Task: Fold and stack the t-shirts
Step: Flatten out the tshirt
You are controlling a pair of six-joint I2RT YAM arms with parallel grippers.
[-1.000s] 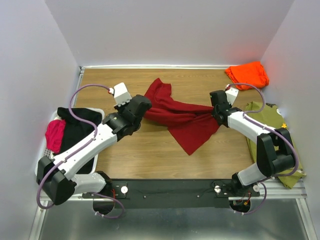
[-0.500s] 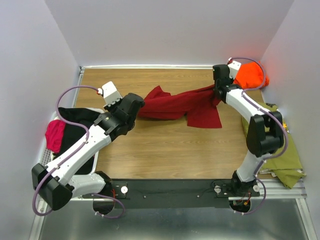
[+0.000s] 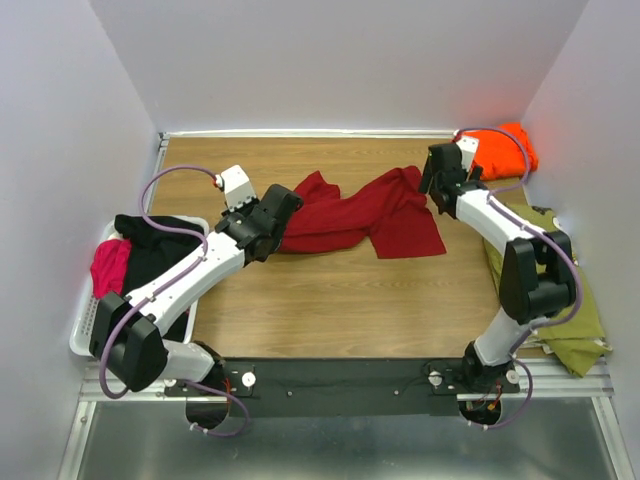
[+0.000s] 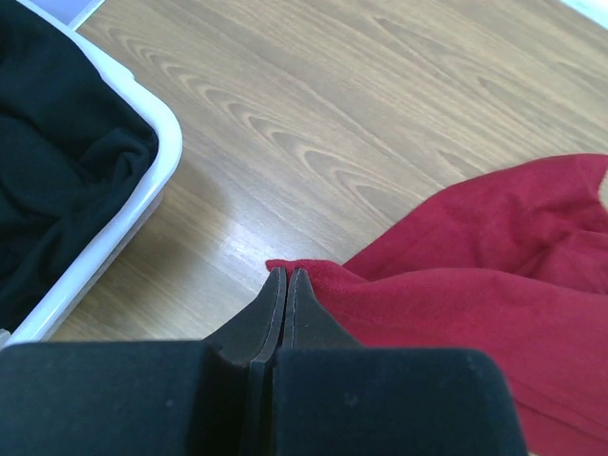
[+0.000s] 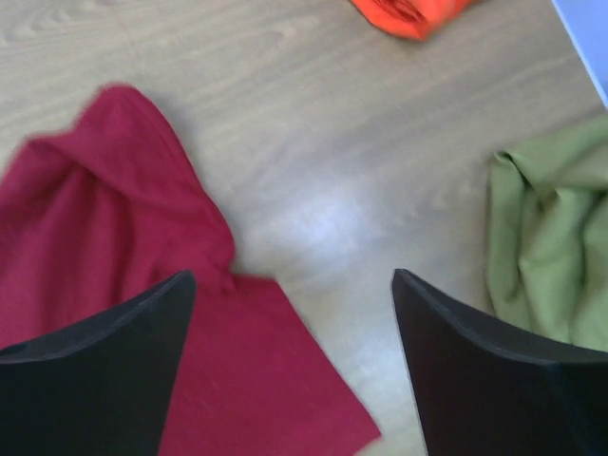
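A white basket with black cloth is seen to the left of the left pincer, which is clenched on the edge of the dark red t-shirt. The shirt is spread loosely on the worktop from that pincer to beneath the right pincer, whose jaws are released wide above the shirt's right end, nothing held. The bright orange t-shirt is bunched just beyond the right pincer, and an olive-green cloth is found to its right.

Bright, even light; slight wrist-view blur
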